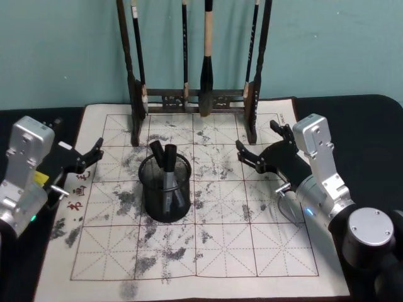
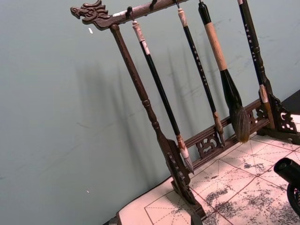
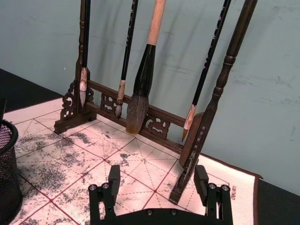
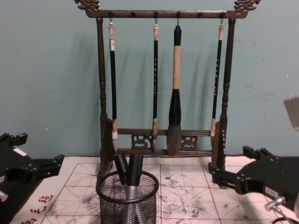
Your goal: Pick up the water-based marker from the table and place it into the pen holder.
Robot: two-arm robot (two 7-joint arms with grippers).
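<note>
- Right gripper point(image 1: 258, 146): fingers point(image 3: 114, 177) stood apart, nothing between them. It hung over the right side of the mat point(image 1: 252, 251), just in front of the rack point(image 1: 195, 100) and its right post (the right wrist view looked straight at that post's foot).
- Left gripper point(image 1: 94, 153): fingers apart too, empty, at the mat's left edge beside the red characters point(image 1: 79, 189).
- Holder point(image 1: 165, 192): black mesh cup, upright on the mat left of centre, between the two grippers and apart from both.
- Markers point(image 1: 167, 165): two dark-capped ones stood in the holder, tilted, caps above the rim; grey barrels showed through the mesh in the chest view. I could not tell which of them is the water-based one.
- Rack: dark wood with carved ends on its top bar, at the back of the mat against the teal wall point(image 1: 327, 44). Four brushes point(image 4: 175, 88) hung from it, tips down; the thick one with a tan handle was third from the left.
- Mat: pale, red grid, heavily blotched with grey ink, laid on a black table point(image 1: 371, 132).
</note>
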